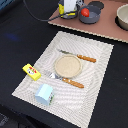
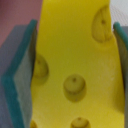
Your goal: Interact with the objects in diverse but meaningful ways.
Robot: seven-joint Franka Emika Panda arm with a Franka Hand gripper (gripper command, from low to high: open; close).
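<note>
The yellow holed cheese wedge (image 2: 75, 60) fills the wrist view, clamped between two grey fingers (image 2: 17, 75) with teal pads. In the exterior view my gripper (image 1: 67, 8) is at the far edge, shut on the cheese (image 1: 64, 9) over the brown board (image 1: 107, 27). Just to its exterior-view right, the red tomato (image 1: 85, 12) sits in the small grey saucepan (image 1: 91, 19). The yellow red-marked packet (image 1: 31, 72) lies at the placemat's left edge. Near the mat's front corner, the light blue milk carton (image 1: 45, 94) lies on its side.
A round tan plate (image 1: 67, 65) sits mid-placemat (image 1: 95, 95), with an orange-handled knife (image 1: 80, 57) behind it and a fork (image 1: 67, 80) in front. A pale bowl (image 1: 123, 17) stands at the board's right end. A dark round thing (image 1: 96, 5) lies behind the saucepan.
</note>
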